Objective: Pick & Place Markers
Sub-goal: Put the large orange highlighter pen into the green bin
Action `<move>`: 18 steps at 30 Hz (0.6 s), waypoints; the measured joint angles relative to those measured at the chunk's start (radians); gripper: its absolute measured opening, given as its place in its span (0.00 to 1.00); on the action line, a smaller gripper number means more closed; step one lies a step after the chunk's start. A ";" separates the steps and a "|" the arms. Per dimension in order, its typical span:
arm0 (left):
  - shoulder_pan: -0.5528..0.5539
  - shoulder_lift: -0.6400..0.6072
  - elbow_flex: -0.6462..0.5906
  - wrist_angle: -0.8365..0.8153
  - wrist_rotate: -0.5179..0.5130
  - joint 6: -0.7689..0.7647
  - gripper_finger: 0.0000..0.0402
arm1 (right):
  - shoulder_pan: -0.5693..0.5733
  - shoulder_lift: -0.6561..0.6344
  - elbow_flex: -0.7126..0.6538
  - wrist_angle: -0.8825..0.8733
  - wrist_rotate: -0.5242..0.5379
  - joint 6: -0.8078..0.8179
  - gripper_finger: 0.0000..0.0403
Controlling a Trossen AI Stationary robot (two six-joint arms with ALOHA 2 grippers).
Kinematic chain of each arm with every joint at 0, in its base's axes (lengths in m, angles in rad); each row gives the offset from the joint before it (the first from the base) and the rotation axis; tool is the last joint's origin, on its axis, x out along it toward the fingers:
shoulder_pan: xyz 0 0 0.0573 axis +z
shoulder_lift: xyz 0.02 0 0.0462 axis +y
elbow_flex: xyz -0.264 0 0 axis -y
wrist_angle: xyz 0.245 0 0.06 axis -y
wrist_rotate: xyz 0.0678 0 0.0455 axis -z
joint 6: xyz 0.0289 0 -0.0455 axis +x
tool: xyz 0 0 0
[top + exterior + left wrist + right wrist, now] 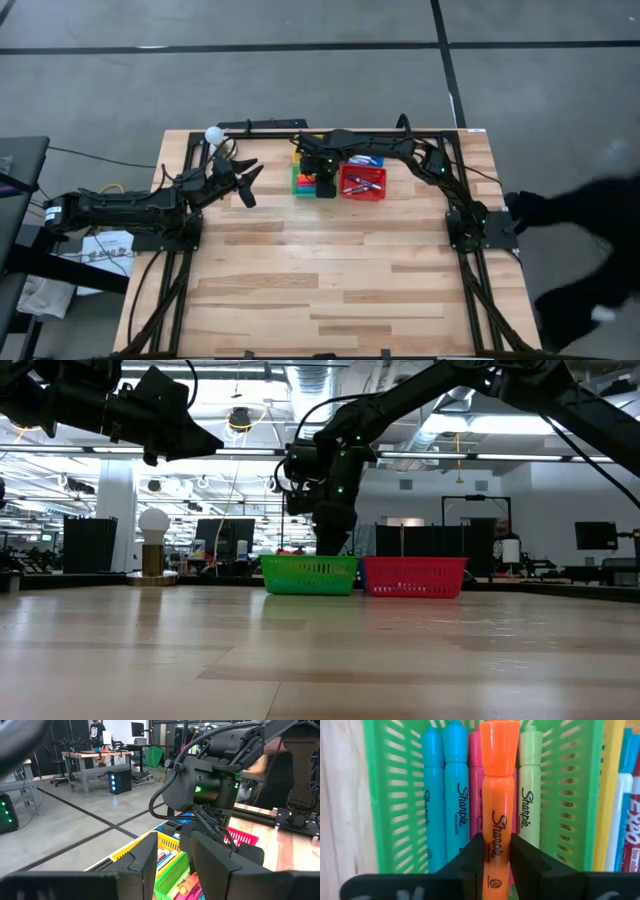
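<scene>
Pinching orange marker [498,810], right gripper [492,855] points down over green basket [380,795]; left gripper [172,865] spread, raised.

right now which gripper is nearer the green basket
Right. The right gripper hangs directly over the green basket, shut on an orange marker. The left gripper hovers off to the basket's left, holding nothing.

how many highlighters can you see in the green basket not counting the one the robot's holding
5 lying side by side in the green plastic mesh basket: two blue highlighters, two pink highlighters, one pale green highlighter. The held orange highlighter and right claw may hide more.
</scene>
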 joint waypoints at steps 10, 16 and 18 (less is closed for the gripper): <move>0.000 0.000 0.000 0.000 0.000 0.000 0.29 | -0.005 0.000 0.000 0.000 0.005 0.007 0.19; 0.000 0.000 0.000 0.000 0.000 0.000 0.29 | -0.003 0.000 0.000 0.000 0.005 0.000 0.21; 0.000 0.000 0.000 0.000 0.000 0.000 0.29 | -0.003 0.000 0.000 0.000 0.005 -0.002 0.22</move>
